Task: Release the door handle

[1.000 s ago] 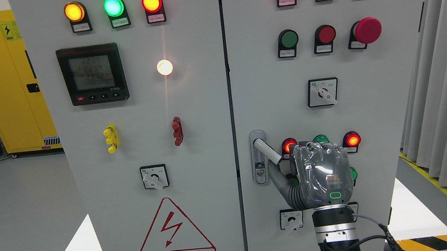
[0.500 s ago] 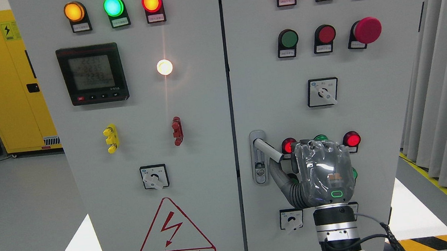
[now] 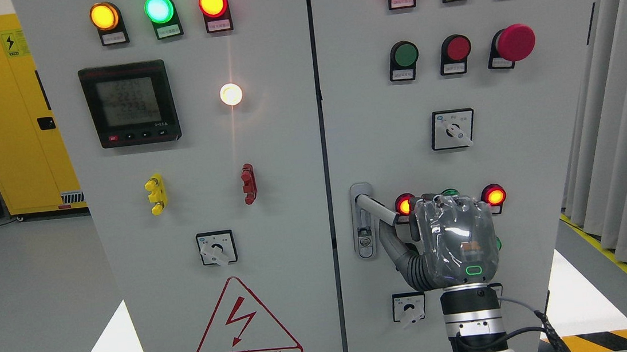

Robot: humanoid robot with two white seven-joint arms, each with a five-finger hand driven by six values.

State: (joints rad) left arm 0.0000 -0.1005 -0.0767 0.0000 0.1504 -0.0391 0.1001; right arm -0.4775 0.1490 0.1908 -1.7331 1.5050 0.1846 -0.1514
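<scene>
Head view: the right hand (image 3: pixel 457 242), its back to the camera and wrapped in clear plastic, is raised before the lower part of the right cabinet door (image 3: pixel 518 150). The door handle (image 3: pixel 377 207) juts down and rightward from its metal plate (image 3: pixel 362 220) near the door's left edge. The thumb (image 3: pixel 398 251) reaches up just beneath the handle; the other fingers are hidden behind the palm, so whether they grip it cannot be told. Two red lamps (image 3: pixel 493 195) glow beside the hand.

Grey floor (image 3: pixel 26 295). Bearing grey cabinet (image 3: pixel 266 163); yellow cabinet (image 3: pixel 8 113) standing left of grey cabinet, apart, also on floor.
</scene>
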